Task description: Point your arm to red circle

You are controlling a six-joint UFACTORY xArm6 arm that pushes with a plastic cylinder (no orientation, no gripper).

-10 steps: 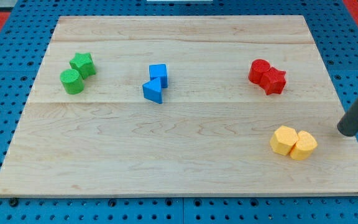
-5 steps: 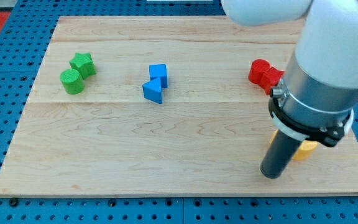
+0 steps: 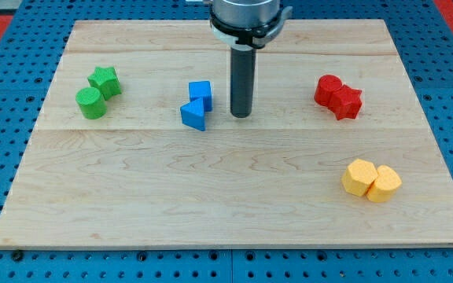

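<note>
A little above the board's [image 3: 234, 204] centre: my tip [image 3: 241, 115], bare rod grasping nothing, just right of blue cube [image 3: 200, 93]. Red circle [image 3: 328, 89] toward right edge, touching red star [image 3: 348, 102], well apart from tip

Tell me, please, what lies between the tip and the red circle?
Nothing: the camera view shows only bare board between my tip, just right of the blue blocks, and the red circle.

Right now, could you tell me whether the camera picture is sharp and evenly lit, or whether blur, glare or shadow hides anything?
In the camera view, light is even and soft, with no glare on the wooden board; my tip and the blue blocks just to its left are sharp; the red circle and red star are crisp, with only faint shadows; the arm's upper part is cut off at the view's top.
</note>
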